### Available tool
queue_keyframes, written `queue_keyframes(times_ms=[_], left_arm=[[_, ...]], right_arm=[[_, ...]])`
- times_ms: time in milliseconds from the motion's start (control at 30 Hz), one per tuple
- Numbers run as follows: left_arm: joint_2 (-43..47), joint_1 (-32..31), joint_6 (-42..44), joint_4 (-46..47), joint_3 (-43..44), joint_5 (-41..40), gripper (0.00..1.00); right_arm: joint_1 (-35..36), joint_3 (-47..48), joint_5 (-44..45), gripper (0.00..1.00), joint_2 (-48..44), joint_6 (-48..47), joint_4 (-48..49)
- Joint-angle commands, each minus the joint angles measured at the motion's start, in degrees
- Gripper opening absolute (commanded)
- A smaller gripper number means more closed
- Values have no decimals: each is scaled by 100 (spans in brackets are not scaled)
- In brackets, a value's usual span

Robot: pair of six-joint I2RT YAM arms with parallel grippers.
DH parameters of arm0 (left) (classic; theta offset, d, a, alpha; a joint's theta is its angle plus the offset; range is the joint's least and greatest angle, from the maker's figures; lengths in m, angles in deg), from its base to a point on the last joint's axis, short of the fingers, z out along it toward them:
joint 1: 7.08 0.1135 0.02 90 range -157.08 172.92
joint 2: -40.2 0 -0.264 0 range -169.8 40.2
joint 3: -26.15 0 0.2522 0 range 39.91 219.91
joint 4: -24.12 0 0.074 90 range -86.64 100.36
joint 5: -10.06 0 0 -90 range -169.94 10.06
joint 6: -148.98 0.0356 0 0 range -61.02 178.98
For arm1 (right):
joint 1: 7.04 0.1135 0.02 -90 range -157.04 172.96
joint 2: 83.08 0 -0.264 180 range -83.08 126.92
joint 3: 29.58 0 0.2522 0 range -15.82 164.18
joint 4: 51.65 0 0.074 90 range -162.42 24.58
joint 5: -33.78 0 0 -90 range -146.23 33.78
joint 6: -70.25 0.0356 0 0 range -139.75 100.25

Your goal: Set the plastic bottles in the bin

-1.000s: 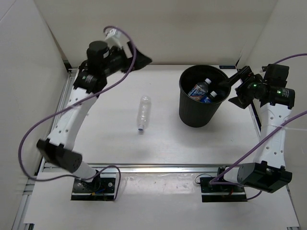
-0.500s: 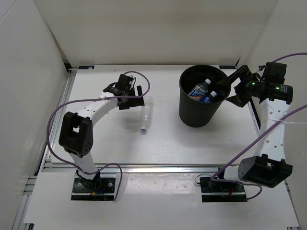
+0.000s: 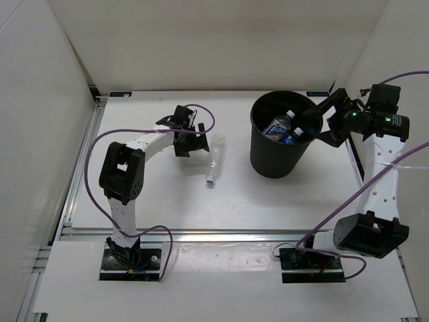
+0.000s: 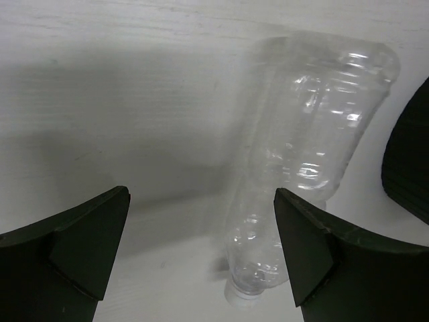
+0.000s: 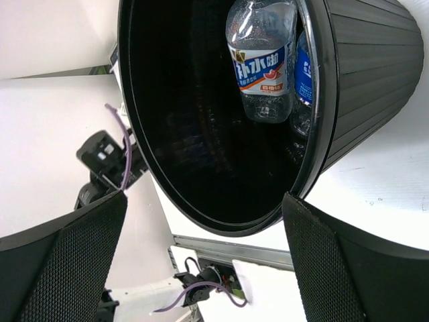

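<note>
Left fingers [image 4: 80, 248] spread near clear bottle [image 4: 301, 154]; right fingers [image 5: 67, 261] spread at bin [image 5: 355, 80] rim, labelled bottles [image 5: 263, 60] inside.

Top view: high, behind the bases [image 3: 131, 258], looking down on the whole surface [image 3: 167, 201]. Left wrist: close above the bottle [image 4: 301, 168]. Right wrist: close, facing into the bin [image 5: 375, 80]. Top view shares both.

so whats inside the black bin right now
Inside the bin lie two clear bottles: the blue-and-white labelled bottle and a blue-labelled bottle, partly hidden by the rim. The bottom is too dark to show whether anything else lies there.
</note>
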Motion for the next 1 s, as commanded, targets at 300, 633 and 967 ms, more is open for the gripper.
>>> queue_keyframes(times_ms=[300, 633, 967], left_arm=[[-144, -68, -380, 202, 774, 653, 100], [-197, -296, -380, 789, 740, 2557, 100], [-293, -350, -486, 958, 178, 2718, 100]], right_arm=[[-17, 85, -117, 100, -157, -97, 22], [-17, -195, -117, 100, -262, -97, 22], [-17, -258, -117, 100, -316, -97, 74]])
